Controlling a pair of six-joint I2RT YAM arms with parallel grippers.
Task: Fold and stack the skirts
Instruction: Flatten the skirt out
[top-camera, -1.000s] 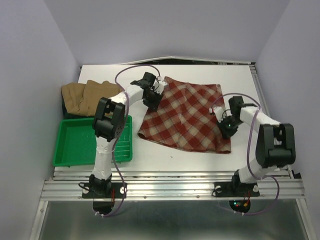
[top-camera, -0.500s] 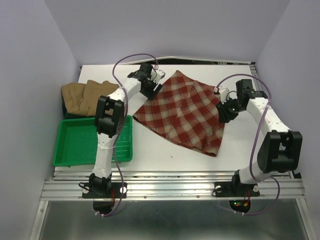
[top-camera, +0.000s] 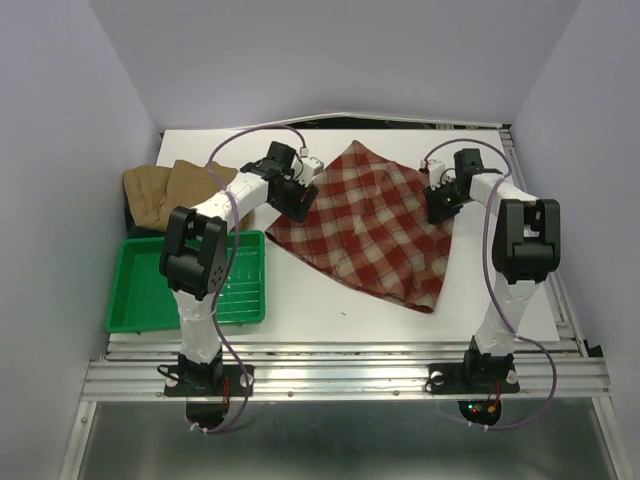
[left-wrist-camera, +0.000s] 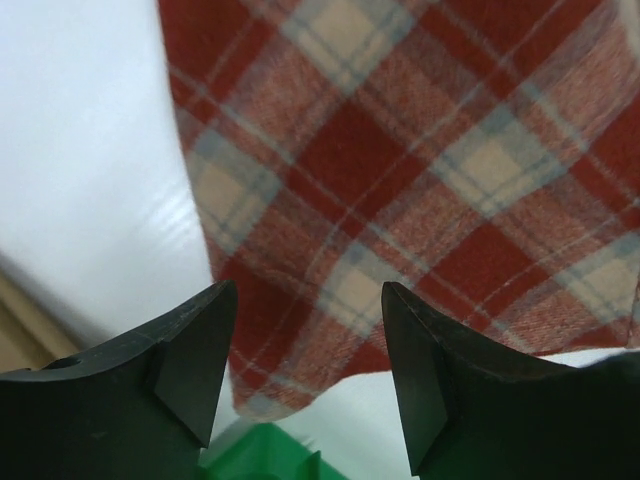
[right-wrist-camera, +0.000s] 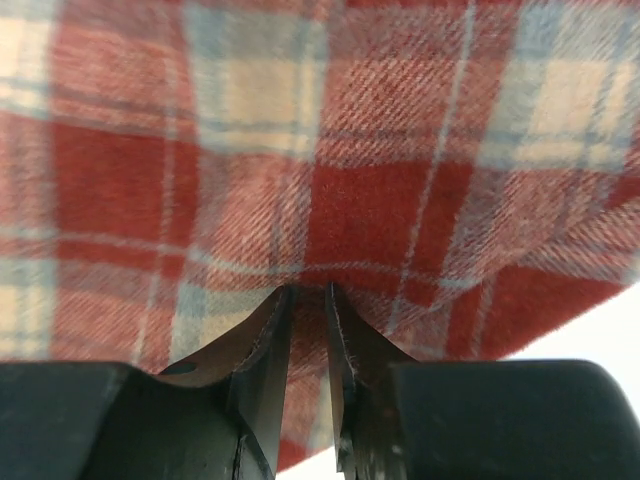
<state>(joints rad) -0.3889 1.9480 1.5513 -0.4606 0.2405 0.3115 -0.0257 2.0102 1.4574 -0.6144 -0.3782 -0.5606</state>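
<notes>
**Red-and-cream plaid skirt (top-camera: 370, 225) lying under the right claw, left claw gaping**

From the top camera, the plaid skirt is lying flat and skewed on the white table (top-camera: 500, 290). One corner is pointing at the far edge and another toward the near right, so its long axis is running from far-left to near-right. Its left corner is sitting just beside the green ribbed tray (top-camera: 150, 285). Bare tabletop is stretching along the near side and the right. The tan skirts (top-camera: 170, 190) are lying beyond the tray, at the far left. The left gripper (top-camera: 298, 202) is hovering at the skirt's left edge, and the right gripper (top-camera: 440, 205) is at its right edge.

From the left wrist, the left gripper (left-wrist-camera: 310, 340) is standing wide apart and holding nothing, above the skirt's (left-wrist-camera: 420, 180) hem, with table (left-wrist-camera: 90, 180) to the left and the tray (left-wrist-camera: 270, 450) below.

From the right wrist, the right gripper (right-wrist-camera: 308, 300) is just above the plaid skirt (right-wrist-camera: 300, 150), its fingers almost meeting. A corner of table (right-wrist-camera: 600, 320) is showing.
</notes>
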